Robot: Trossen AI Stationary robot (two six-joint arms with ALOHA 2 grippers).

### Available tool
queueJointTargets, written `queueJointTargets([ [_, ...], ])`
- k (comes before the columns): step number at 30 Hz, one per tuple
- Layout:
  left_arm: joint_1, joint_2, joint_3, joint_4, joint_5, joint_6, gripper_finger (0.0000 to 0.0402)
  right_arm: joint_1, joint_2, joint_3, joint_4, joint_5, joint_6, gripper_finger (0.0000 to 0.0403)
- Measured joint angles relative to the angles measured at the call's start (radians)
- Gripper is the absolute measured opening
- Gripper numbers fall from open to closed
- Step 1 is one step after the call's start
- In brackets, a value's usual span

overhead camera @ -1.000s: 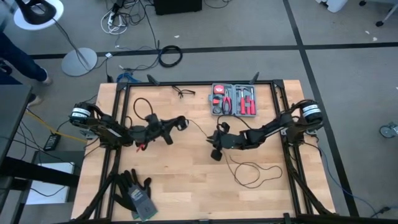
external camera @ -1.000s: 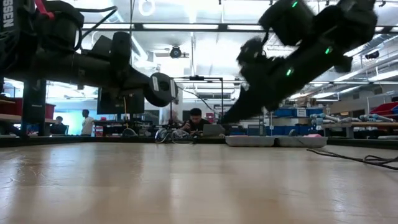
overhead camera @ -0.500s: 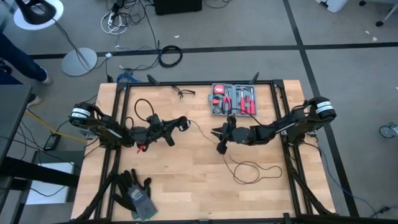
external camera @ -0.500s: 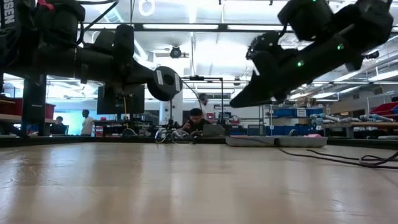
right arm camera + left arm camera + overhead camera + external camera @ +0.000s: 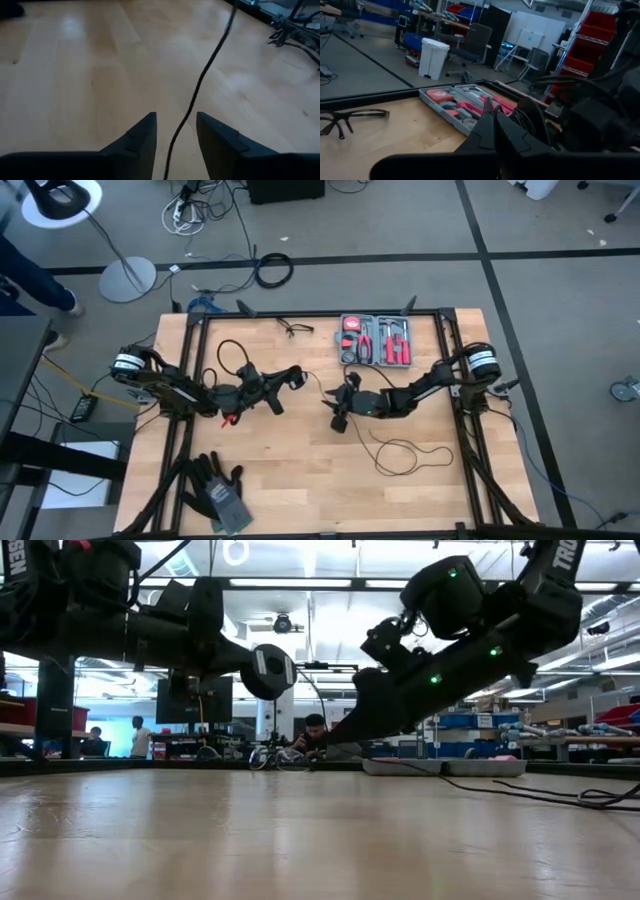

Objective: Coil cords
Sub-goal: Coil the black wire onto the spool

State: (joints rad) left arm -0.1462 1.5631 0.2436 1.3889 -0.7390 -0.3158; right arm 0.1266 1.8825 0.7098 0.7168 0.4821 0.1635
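Right gripper [image 5: 175,132], jaws parted, straddles the thin black cord [image 5: 202,80] mid-table; left gripper [image 5: 285,377], clenched, holds nothing visible. Closing off-line could let the cord slip free.

I worked in a robotics lab or workshop. My wooden table [image 5: 300,460] stood inside a black metal frame on a grey floor marked with dark tape lines. At the table's 1 o'clock lay an open tool kit [image 5: 376,340] with red-handled tools. Beyond it were red storage bins [image 5: 590,55] on shelving, a white bin [image 5: 434,58], office chairs, ceiling strip lights, and people [image 5: 316,733] seated at distant benches.
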Motion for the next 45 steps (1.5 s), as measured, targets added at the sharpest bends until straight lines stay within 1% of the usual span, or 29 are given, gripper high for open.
queueJointTargets([
  [4, 0.0, 0.0, 0.002, 0.004, 0.003, 0.002, 0.0, 0.0, 0.028, 0.019, 0.001, 0.0, 0.001, 0.0128],
  [6, 0.0, 0.0, 0.003, 0.007, 0.0, 0.006, 0.0, 0.001, 0.03, 0.02, -0.007, -0.005, 0.001, 0.0112],
  [8, 0.0, 0.0, 0.006, 0.006, 0.002, 0.008, 0.0, 0.001, 0.03, 0.024, -0.021, -0.005, 0.003, 0.0079],
  [10, 0.0, 0.0, 0.008, 0.006, 0.002, 0.009, 0.0, 0.006, 0.03, 0.024, -0.029, -0.004, 0.002, 0.0028],
  [11, 0.0, 0.0, 0.008, 0.006, 0.001, 0.009, 0.0, 0.01, 0.03, 0.029, -0.028, 0.0, -0.001, 0.0015],
  [12, 0.0, 0.0, 0.008, 0.006, 0.001, 0.008, 0.0, 0.014, 0.03, 0.039, -0.028, 0.003, 0.0, 0.0011],
  [15, 0.0, 0.0, 0.011, 0.004, 0.0, -0.009, 0.0, 0.015, 0.035, 0.074, -0.076, -0.008, 0.001, 0.0005],
  [18, 0.0, 0.0, 0.032, 0.003, -0.001, -0.008, 0.0, -0.003, 0.08, 0.128, -0.108, -0.035, -0.002, 0.0003],
  [20, 0.0, 0.0, 0.049, 0.0, 0.0, -0.004, 0.0, -0.018, 0.125, 0.186, -0.102, -0.097, -0.007, 0.0003],
  [22, 0.0, 0.0, 0.065, -0.014, -0.002, -0.003, 0.0, -0.027, 0.168, 0.242, -0.133, -0.141, -0.007, 0.0002],
  [25, 0.001, 0.0, 0.083, -0.076, -0.005, -0.002, 0.0, -0.028, 0.215, 0.322, -0.184, -0.185, -0.035, 0.0002],
  [28, 0.002, 0.0, 0.115, -0.177, -0.008, -0.003, 0.0, -0.016, 0.218, 0.386, -0.206, -0.22, -0.103, 0.0001],
  [30, 0.002, -0.001, 0.135, -0.265, -0.018, -0.004, 0.0, -0.008, 0.203, 0.404, -0.235, -0.226, -0.144, 0.0001],
  [34, 0.001, 0.001, 0.173, -0.432, 0.009, -0.003, 0.0, 0.0, 0.162, 0.439, -0.279, -0.226, -0.219, 0.0001],
  [39, 0.0, 0.0, 0.188, -0.531, 0.072, -0.003, 0.0, 0.001, 0.113, 0.45, -0.393, -0.22, -0.262, 0.0],
  [43, 0.001, 0.0, 0.19, -0.581, 0.135, -0.005, 0.0, 0.002, 0.058, 0.455, -0.451, -0.179, -0.283, 0.0],
  [45, 0.001, 0.0, 0.188, -0.614, 0.148, -0.01, 0.0, 0.001, 0.033, 0.451, -0.513, -0.158, -0.289, 0.0],
])
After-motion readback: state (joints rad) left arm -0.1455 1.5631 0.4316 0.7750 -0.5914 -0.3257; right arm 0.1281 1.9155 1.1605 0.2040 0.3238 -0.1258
